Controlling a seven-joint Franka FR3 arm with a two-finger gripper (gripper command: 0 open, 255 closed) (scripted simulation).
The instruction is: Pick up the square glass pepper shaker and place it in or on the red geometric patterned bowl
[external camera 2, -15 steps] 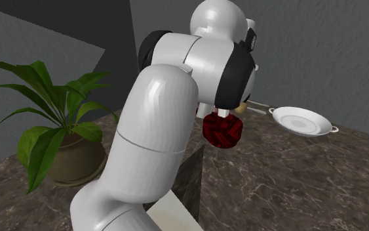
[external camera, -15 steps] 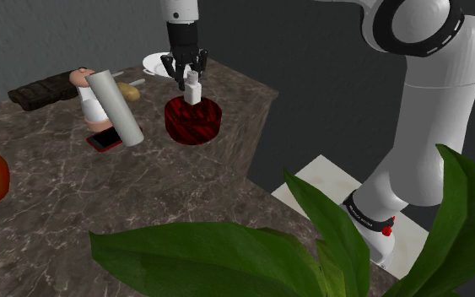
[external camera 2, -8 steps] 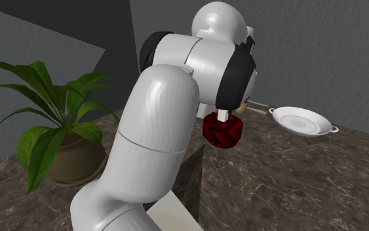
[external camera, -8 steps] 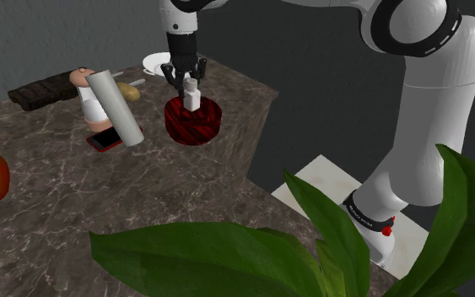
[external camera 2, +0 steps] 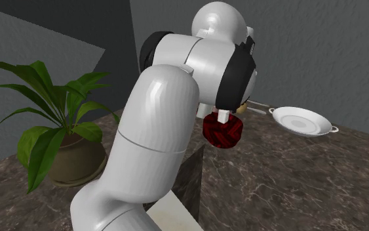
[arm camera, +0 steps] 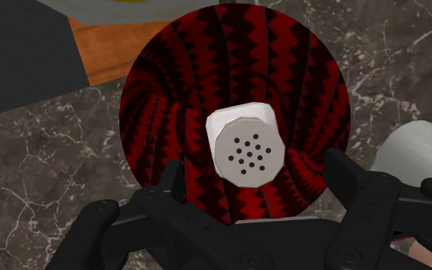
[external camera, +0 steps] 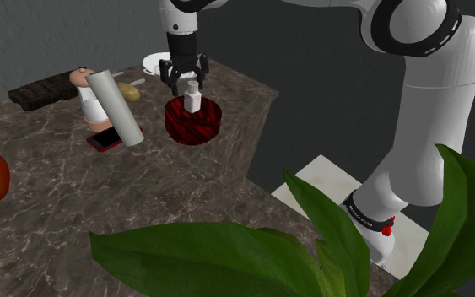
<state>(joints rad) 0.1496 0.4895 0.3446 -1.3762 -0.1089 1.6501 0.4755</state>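
Shaker released: it now stands in the bowl.
The white shaker (arm camera: pixel 245 146) stands upright in the red-and-black bowl (arm camera: pixel 168 69), directly below the pincer (external camera: pixel 185 82). One second earlier the pincer clamped it above the bowl; now the fingers are spread, clear of the cap on both sides. Judgement: placement is complete; only a straight retreat up from the surface (external camera: pixel 75 186) remains.
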